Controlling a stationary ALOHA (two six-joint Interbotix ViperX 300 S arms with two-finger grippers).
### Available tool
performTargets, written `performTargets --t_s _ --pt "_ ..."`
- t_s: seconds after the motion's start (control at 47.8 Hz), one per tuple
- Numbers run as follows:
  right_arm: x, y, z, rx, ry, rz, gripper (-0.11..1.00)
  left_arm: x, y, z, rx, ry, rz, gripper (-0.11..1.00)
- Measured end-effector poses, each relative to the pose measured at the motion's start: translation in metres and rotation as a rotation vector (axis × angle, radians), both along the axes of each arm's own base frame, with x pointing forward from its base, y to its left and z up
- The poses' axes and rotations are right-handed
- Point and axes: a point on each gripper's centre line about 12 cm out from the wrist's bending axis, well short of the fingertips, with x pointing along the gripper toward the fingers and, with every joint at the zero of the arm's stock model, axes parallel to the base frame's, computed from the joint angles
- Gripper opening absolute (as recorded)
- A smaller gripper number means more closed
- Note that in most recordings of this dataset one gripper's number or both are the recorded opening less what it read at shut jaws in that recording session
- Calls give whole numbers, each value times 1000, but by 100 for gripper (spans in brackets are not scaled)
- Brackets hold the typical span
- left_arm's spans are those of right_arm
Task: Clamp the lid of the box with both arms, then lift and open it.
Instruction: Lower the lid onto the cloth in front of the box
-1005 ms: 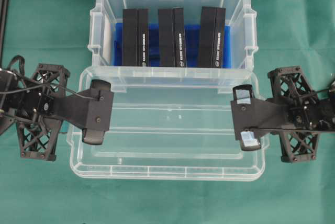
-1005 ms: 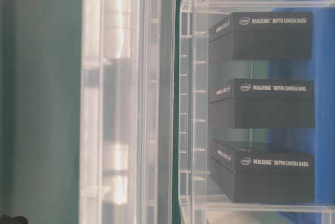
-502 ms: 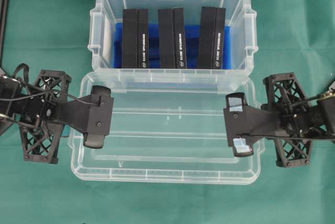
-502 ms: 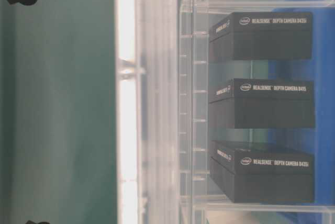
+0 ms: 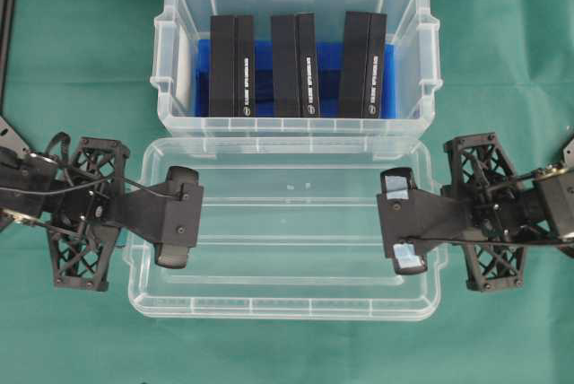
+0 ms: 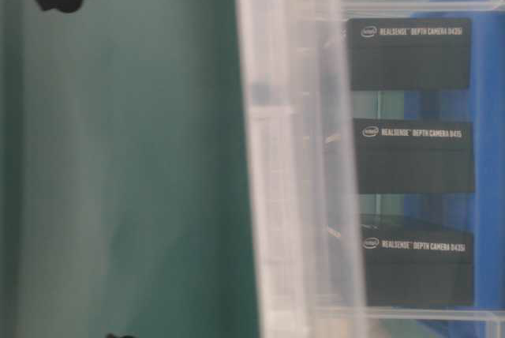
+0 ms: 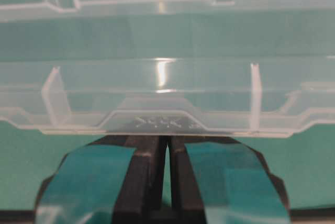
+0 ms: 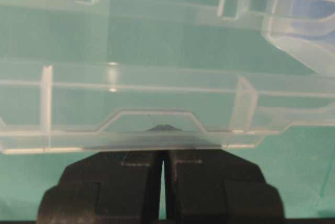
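The clear lid lies level in front of the box, right at its front rim. My left gripper, the one with teal tape, is at the lid's left end. My right gripper, with pale-blue pads, is at the right end. In the left wrist view the left gripper has its jaws almost together under the lid's end tab. The right gripper stands the same way at its tab. The fingertips are hidden behind the rim. The table-level view shows the lid as a blurred band.
Three upright black boxes stand on the blue floor inside the box. Green cloth covers the table all around. A black frame edge runs along the far left.
Both arms have carried the lid toward the front of the table and lower. It overlapped the box's front rim before and now barely reaches it.
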Motion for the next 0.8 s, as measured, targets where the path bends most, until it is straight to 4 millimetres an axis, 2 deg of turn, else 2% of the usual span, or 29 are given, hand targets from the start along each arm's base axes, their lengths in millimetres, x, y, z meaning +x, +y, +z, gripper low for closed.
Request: performTargets --t_s 0.481,0.795 --pt "-8 -1 -49 20 8 -33 0 11 -4 -29 -4 -1 5 1" --pt "-10 0 -73 45 -40 -19 0 10 -3 -59 -1 13 5 1"
